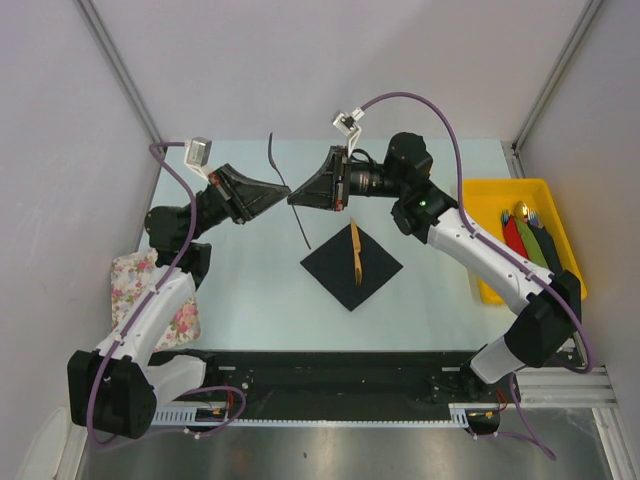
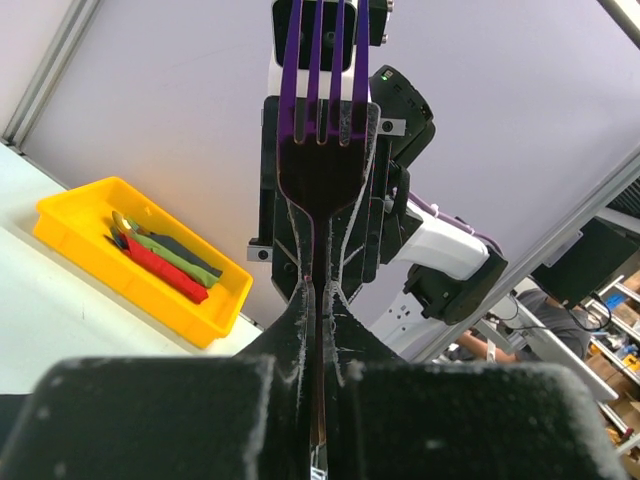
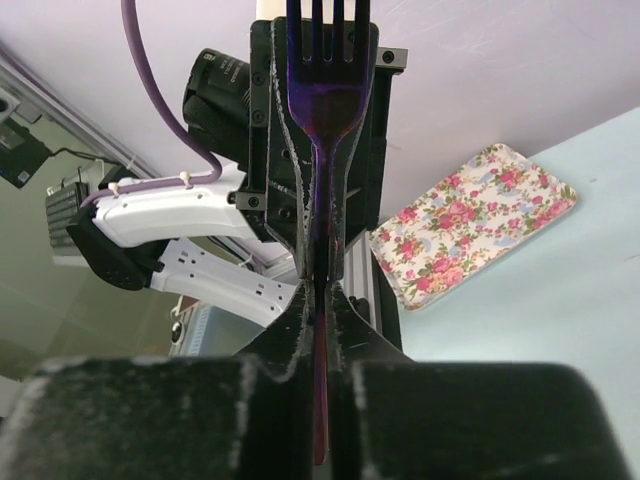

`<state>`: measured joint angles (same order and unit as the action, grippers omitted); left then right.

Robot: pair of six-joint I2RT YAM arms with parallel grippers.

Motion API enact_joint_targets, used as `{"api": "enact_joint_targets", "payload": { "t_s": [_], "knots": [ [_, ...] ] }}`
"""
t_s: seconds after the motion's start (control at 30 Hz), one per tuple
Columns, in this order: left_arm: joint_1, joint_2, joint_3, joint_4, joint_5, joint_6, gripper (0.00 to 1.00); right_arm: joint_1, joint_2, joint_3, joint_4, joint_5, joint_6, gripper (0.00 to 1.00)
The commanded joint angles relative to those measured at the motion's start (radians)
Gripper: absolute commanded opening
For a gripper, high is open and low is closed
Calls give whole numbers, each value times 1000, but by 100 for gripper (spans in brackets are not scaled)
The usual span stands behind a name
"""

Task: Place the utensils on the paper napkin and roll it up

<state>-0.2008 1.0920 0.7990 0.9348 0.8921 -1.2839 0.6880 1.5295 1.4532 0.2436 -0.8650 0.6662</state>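
The black paper napkin lies flat as a diamond at the table's middle. An orange-brown utensil lies on it, pointing away from me. Above the table behind the napkin, my left gripper and right gripper meet tip to tip. Both are shut on one thin dark purple fork, which hangs tilted between them. In the left wrist view the gripper clamps the fork's neck, tines up. In the right wrist view the gripper clamps the same fork.
A yellow tray at the right holds red and green napkin rolls with gold cutlery; it also shows in the left wrist view. A floral cloth lies at the left edge and shows in the right wrist view.
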Motion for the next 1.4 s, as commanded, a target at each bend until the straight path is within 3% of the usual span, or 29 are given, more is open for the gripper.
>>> {"api": "enact_joint_targets", "payload": {
  "t_s": [0.0,0.03,0.07,0.13,0.17,0.3,0.4,0.5,0.63,0.87,1.0,1.13,1.37],
  "knots": [
    [-5,-20,0,6,-34,6,4,7,-9,6,28,30,3,0],
    [-3,-21,2,-42,-41,14,10,8,-9,15,-4,44,1,0],
    [-2,-23,5,-75,-47,35,29,7,-12,21,-35,91,-17,0],
    [11,-30,15,-190,-68,67,55,4,-14,30,-129,151,-45,0],
    [29,-33,17,-227,-74,104,77,-8,-15,30,-153,197,-56,0],
    [113,-56,34,-405,-117,196,91,-50,-16,33,-325,371,-189,0],
    [170,-79,87,-690,-165,383,94,-62,-2,18,-453,538,-322,0],
    [185,-90,138,-912,-246,630,93,-79,21,-46,-475,662,-375,0],
    [187,-99,157,-1044,-378,816,93,-96,147,-56,-523,767,-384,0],
    [187,-74,166,-1125,-499,882,100,-94,337,1,-595,892,-295,0],
    [187,-37,180,-1177,-522,902,100,-73,362,-17,-590,965,-278,0],
    [187,-56,137,-1127,-509,884,100,-61,383,-45,-586,1003,-238,0],
    [187,-47,137,-1134,-506,885,100,-47,399,-70,-578,1006,-195,0]
  ]
}}
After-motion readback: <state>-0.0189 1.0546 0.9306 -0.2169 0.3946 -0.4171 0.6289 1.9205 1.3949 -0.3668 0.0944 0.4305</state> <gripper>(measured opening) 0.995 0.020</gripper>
